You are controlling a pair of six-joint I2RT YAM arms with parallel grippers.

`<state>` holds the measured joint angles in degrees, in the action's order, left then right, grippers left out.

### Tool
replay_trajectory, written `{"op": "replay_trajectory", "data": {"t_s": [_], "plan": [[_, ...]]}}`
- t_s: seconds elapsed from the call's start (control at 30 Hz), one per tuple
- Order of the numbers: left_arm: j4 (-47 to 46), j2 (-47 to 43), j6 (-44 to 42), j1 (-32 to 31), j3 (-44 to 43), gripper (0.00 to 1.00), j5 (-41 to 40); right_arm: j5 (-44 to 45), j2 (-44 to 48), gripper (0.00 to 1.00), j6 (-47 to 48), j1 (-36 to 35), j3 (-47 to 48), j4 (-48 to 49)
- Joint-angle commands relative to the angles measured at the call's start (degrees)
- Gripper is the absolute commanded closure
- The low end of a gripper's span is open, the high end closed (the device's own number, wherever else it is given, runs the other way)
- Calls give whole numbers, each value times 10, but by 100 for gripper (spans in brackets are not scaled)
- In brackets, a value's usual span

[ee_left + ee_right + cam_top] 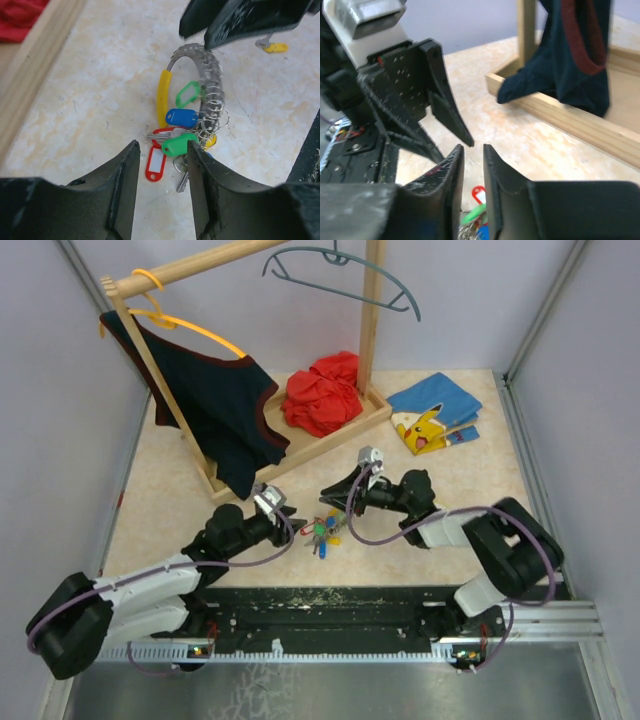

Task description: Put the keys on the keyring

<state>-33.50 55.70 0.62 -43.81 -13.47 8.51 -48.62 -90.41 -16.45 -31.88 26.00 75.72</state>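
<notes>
The keyring [210, 65], a silvery ring with a yellow curved piece [162, 97], lies flat on the table. Keys [181, 118] with green, blue and red tags lie bunched at one end of it; the bunch shows in the top view [322, 532]. My right gripper [335, 498] [473, 148] is slightly open above the ring, and its fingers [240, 20] show from the left wrist. My left gripper [290, 518] [162, 146] is open and empty, low over the table, with its jaws either side of the red and green tags. Tags show between the right fingers [479, 194].
A small lone yellow piece [275, 47] lies beyond the ring. A wooden clothes rack [300, 455] stands behind, with a dark shirt [225, 405] on an orange hanger, a red cloth [322, 392] and a teal hanger [345, 275]. A blue Pikachu shirt [435, 412] lies back right.
</notes>
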Motion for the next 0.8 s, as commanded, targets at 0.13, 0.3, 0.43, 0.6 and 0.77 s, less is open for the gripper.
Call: {"op": "replay_trajectory", "data": {"t_s": [0.13,0.3,0.43,0.6,0.77], "plan": [[-43,119,47,46,-55,44,71,257,226,52,114,4,37,-541],[-25,210,60,71,-114,40,151,324,267,33,57,4,73,-712],[44,261,45,71,-171,37,194,317,285,18,39,4,93,-797],[42,269,60,68,-164,37,195,310,305,17,48,4,63,-802],[41,267,87,49,-138,37,161,371,205,23,81,-30,148,-895]]}}
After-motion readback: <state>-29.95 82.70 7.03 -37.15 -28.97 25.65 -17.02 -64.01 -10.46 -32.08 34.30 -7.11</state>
